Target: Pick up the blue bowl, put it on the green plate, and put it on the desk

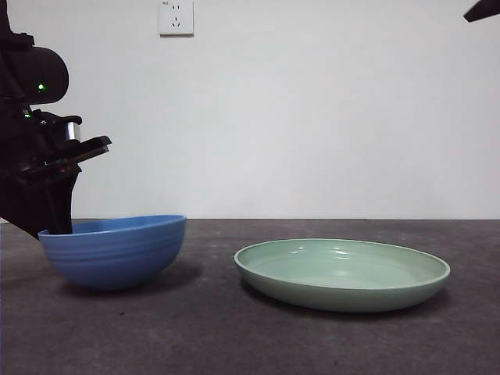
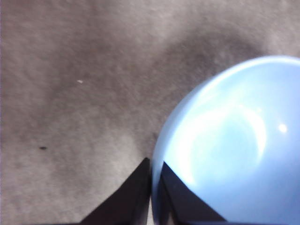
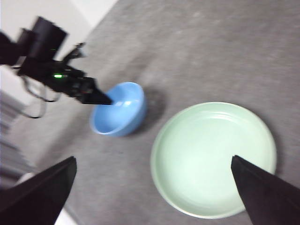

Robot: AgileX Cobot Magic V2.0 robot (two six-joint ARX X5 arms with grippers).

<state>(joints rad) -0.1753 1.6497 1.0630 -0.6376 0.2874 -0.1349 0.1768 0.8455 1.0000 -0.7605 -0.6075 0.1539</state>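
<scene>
On the desk, at about nine o'clock in the front view, stands the blue bowl, tipped slightly so that its rim sits lower on the side nearest the dark arm. The left gripper comes down from the upper left edge and meets that rim at the bowl's nine o'clock side. From the left wrist view, its two black jaws stand close together with the bowl's thin wall pinched between them, one jaw outside and one inside, so the left gripper is clenched on the bowl's edge. The bowl's inside is glossy pale blue and holds nothing.

Toward three o'clock from the bowl lies the green plate, flat on the desk and well apart from the bowl, with bare desk between them. Its shallow glossy inside is likewise without contents, as the right wrist view shows from above: the plate and the bowl lie side by side, the left gripper reaching into the bowl's rim.

High above the desk, the right gripper has its jaws spread wide and released, grasping nothing; in the front view only a black tip shows at the one o'clock corner.
</scene>
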